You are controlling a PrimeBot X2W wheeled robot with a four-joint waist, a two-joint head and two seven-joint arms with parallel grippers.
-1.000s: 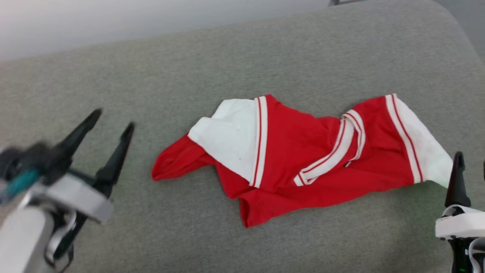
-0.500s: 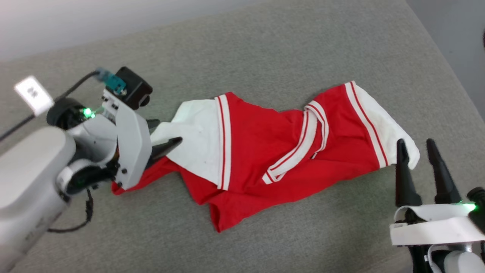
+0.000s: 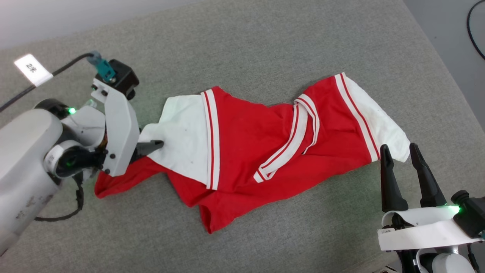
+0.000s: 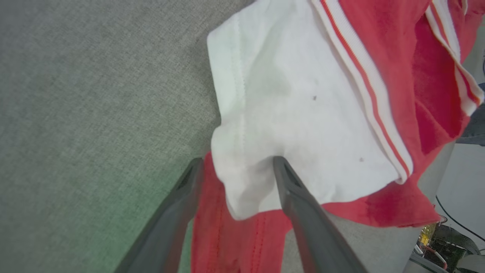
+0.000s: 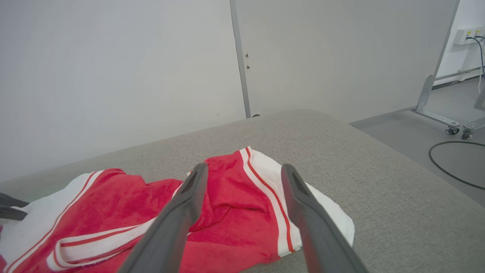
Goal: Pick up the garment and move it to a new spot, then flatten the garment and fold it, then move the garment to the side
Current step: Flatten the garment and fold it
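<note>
The garment [image 3: 242, 151], a red jersey-style T-shirt, lies crumpled on a grey fabric-covered cushion [image 3: 265, 49], near the middle of the cushion and running across it from the robot's left to its right. The body is red and bunched into folds, with one red lobe trailing towards the near left and another pointing towards the near edge. Each white sleeve [image 3: 182, 132] joins the red cloth along a white band carrying a thin red stripe; the left-hand sleeve bears a few small dark specks. The striped collar [image 3: 291, 148] lies folded diagonally across the red middle. The left gripper [image 4: 237, 160] is at the garment's left end with its fingers spread wide: in the left wrist view one fingertip dents the white sleeve and the other lies at the edge of the red cloth, so that a corner of the sleeve sits between them, unclamped. The right gripper [image 3: 398, 146] is likewise wide apart, holding nothing, its tips just beside the end of the right-hand sleeve; contact cannot be told. A dark cable [image 5: 451, 163] loops on the floor beyond the cushion.
</note>
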